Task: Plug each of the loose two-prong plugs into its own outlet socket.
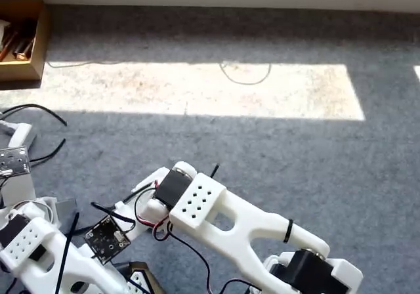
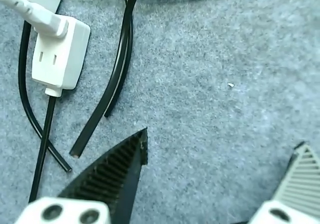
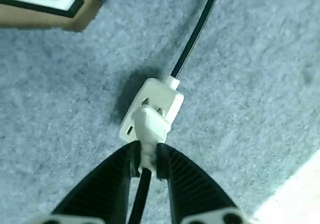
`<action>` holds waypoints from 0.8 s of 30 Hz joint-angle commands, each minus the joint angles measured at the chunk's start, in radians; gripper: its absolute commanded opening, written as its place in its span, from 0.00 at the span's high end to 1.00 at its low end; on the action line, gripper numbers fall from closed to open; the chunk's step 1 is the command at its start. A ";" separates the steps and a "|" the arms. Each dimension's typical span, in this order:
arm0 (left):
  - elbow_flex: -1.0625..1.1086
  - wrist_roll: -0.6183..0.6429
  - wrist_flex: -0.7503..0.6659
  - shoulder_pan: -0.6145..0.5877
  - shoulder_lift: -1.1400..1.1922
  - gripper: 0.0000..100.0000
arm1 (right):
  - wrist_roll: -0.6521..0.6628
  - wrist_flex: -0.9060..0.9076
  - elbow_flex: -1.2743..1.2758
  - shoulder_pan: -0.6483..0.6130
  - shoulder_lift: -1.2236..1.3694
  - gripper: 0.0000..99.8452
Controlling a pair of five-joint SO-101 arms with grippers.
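Right wrist view: tool [image 3: 147,157] around plug [image 3: 150,124]

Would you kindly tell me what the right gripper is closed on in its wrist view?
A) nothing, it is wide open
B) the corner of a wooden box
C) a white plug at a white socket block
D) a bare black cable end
C: the right gripper pinches the white plug, which sits against the white socket block.

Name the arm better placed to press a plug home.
Right: the right end effector grips the white plug at the outlet socket. The left end effector hangs open over bare carpet.
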 commanded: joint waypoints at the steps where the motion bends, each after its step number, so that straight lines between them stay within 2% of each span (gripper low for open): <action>1: -0.004 -0.003 -0.009 0.008 0.001 0.58 | 0.012 0.001 -0.027 0.005 0.015 0.99; 8: -0.004 -0.003 -0.009 0.008 0.001 0.58 | 0.012 -0.056 -0.070 0.058 0.202 0.99; 15: 0.007 -0.003 -0.011 0.012 -0.001 0.58 | 0.012 0.110 -0.234 0.061 0.226 0.99; 20: 0.005 -0.002 -0.011 0.008 -0.004 0.58 | -0.002 0.217 -0.317 0.147 0.225 0.99; 24: -0.042 0.020 -0.006 0.038 -0.004 0.58 | -0.181 0.237 -0.404 0.205 0.225 0.99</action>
